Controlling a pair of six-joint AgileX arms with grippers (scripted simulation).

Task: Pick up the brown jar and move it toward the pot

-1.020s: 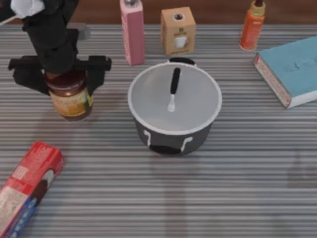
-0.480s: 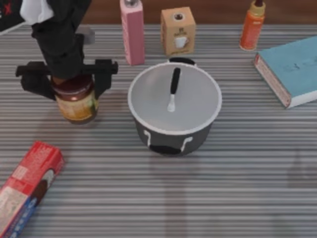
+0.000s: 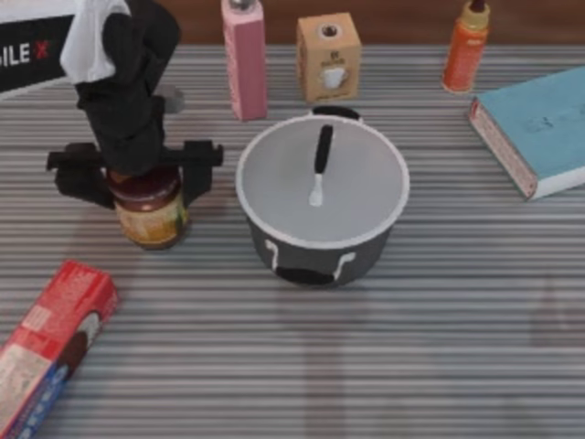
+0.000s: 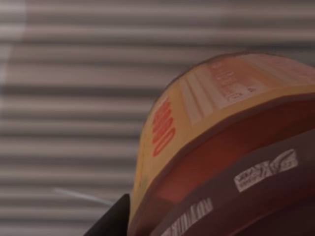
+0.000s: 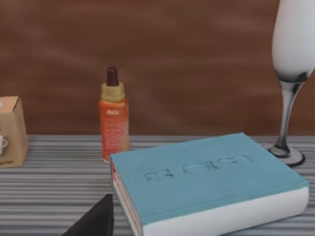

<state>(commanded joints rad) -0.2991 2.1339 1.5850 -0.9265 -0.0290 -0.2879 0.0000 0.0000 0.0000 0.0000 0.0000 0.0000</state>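
Note:
The brown jar [image 3: 153, 212], with a dark brown lid and an orange-yellow label, is held by my left gripper [image 3: 137, 176], which is shut on its lid from above. It sits left of the pot [image 3: 322, 194], a short gap away. The pot is dark grey with a white rim and a grey lid with a bar handle [image 3: 321, 163]. In the left wrist view the brown jar [image 4: 221, 147] fills the lower right of the picture, with the striped table behind it. My right arm is outside the top view.
Along the back stand a pink carton [image 3: 245, 59], a tan box [image 3: 328, 57] and an orange bottle [image 3: 466, 46]. A blue book [image 3: 539, 128] lies at the right, a red box [image 3: 46, 347] at the front left. A wine glass [image 5: 294, 73] stands behind the book.
My left gripper has carried the brown jar to the right and slightly forward, closer to the pot. Nothing else has moved.

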